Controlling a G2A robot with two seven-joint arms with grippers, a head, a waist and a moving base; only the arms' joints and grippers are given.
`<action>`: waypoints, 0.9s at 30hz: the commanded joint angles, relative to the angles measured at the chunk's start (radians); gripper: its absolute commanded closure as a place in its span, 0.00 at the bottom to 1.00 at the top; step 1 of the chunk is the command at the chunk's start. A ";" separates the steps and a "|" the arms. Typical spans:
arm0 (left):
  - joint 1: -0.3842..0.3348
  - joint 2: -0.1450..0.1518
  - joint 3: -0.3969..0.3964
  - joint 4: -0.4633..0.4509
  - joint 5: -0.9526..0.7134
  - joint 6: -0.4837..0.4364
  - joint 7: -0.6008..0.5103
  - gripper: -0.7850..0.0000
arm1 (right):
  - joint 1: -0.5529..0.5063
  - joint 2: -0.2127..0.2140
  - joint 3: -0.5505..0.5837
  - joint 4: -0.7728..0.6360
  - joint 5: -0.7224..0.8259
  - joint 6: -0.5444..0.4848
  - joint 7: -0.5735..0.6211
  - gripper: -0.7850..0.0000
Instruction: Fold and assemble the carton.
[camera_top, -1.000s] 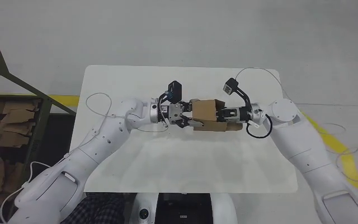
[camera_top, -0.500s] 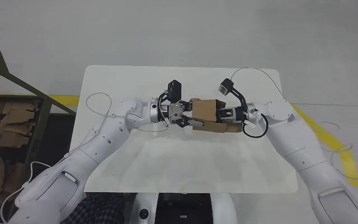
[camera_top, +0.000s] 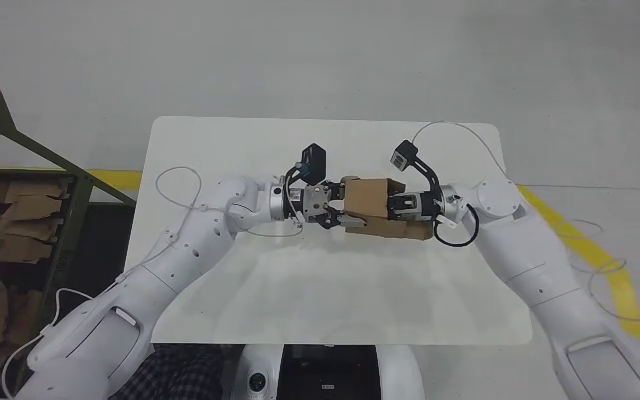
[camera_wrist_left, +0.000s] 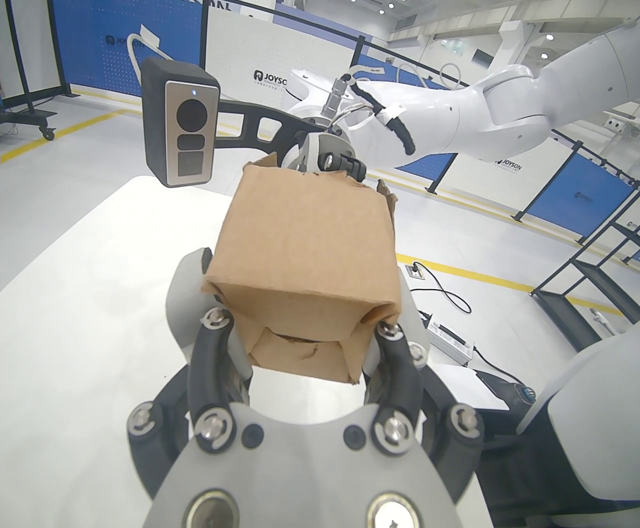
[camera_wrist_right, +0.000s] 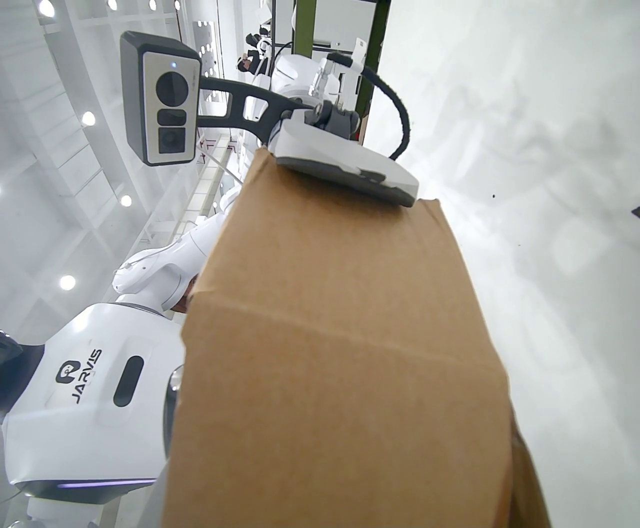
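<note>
I am clamping the carton (camera_top: 370, 196) in the left gripper (camera_wrist_left: 300, 305) (right gripper (camera_top: 400, 205) state: cannot tell); any arm convergence is risking buckled panels.

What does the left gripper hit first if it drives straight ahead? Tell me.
The carton: the left gripper clasps its near end, so it would likely push it toward the right gripper at the far end.

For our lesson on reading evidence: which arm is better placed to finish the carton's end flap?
Probably right: the left claw is busy holding the carton; the right claw is at the far end, where flaps stand open.
</note>
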 joint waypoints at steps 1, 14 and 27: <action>0.000 0.000 0.001 0.001 -0.004 0.000 -0.001 0.30 | -0.001 -0.002 0.000 0.001 0.000 -0.001 0.001 1.00; 0.004 0.004 -0.008 0.022 -0.035 0.000 -0.011 0.31 | -0.012 0.009 0.064 0.025 -0.021 -0.006 0.004 1.00; 0.028 0.014 -0.044 0.035 -0.026 0.000 0.001 0.30 | -0.070 0.061 0.240 -0.025 -0.069 0.017 -0.012 1.00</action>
